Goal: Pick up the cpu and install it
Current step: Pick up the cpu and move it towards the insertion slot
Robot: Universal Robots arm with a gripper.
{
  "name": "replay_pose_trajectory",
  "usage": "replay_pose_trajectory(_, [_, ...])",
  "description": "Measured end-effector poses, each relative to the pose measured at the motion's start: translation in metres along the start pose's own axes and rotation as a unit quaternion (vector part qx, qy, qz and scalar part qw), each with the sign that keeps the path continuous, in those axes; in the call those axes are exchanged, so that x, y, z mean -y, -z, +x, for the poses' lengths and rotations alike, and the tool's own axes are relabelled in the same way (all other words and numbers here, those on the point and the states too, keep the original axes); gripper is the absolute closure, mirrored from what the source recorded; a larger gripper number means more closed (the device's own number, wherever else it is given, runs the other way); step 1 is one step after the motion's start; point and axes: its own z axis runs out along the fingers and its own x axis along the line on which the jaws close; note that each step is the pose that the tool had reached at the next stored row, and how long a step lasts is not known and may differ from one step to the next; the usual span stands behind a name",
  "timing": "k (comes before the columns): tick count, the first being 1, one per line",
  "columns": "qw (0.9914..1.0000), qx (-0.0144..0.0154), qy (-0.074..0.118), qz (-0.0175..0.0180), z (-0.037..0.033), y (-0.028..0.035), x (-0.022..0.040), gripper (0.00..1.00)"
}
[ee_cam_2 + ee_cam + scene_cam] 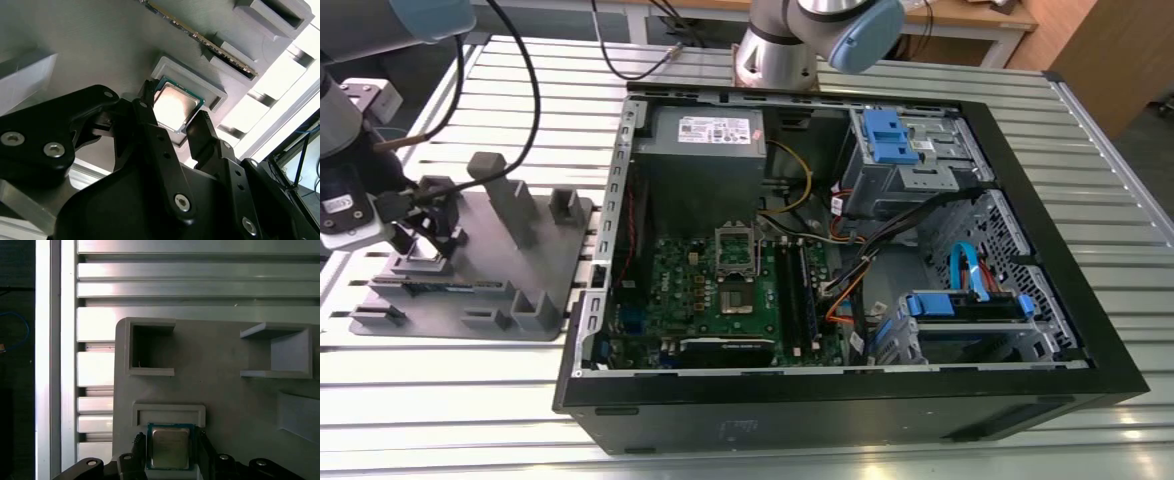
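The gripper (174, 111) is hovering over the tray (494, 272) at the exterior view's left. Its fingers (201, 131) are apparently straddling the cpu (170, 447), which is lying in its tray pocket

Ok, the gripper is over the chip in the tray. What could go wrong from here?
1. The small square silver-topped cpu lies in a raised-rim pocket of the grey plastic tray, with the black gripper straddling it. An off-square lift might catch that rim and tip the chip.
2. The metal socket frame sits deep inside the open black computer case, near loose orange cables. A descent there could snag them.
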Motion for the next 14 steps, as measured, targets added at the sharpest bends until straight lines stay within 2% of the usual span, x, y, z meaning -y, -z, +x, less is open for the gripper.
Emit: replay_pose_trajectory(14, [1.0,-0.0001,0.0,0.0,0.0001,-0.0037,0.0001,0.47])
